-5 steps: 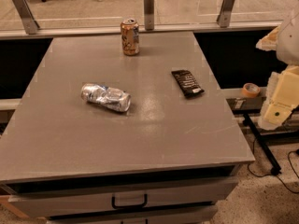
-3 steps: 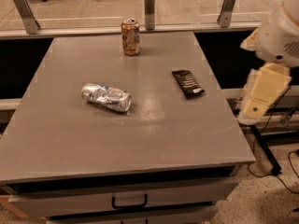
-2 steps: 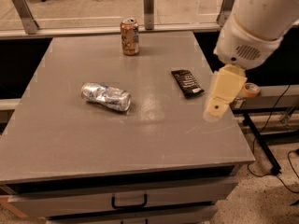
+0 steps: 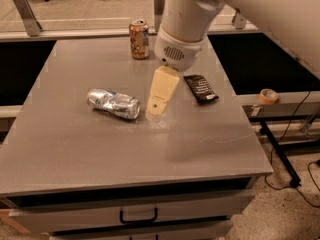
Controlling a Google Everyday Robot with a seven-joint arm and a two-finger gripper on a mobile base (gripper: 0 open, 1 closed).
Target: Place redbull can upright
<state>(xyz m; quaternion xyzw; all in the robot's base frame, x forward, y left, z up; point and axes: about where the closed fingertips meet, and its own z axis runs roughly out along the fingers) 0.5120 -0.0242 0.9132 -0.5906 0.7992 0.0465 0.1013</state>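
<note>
Gripper (image 4: 159, 96) low over table (image 4: 100, 149), just right of redbull can (image 4: 114, 103).
Can lies on its side mid-table, crumpled. Can't tell how open the gripper is. Orange can (image 4: 139, 38) upright at back; flat black item (image 4: 200, 88) right.

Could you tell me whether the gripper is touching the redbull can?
Apart: the camera view shows a thin strip of table between the gripper and the redbull can.

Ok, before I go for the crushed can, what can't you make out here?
Camera view:
- the gripper, just right of the lying redbull can: height above the table unclear from one angle.
- redbull can's top end: too crumpled to tell.
- arm: cut off by top edge.
- table behind the wrist: hidden by it.
</note>
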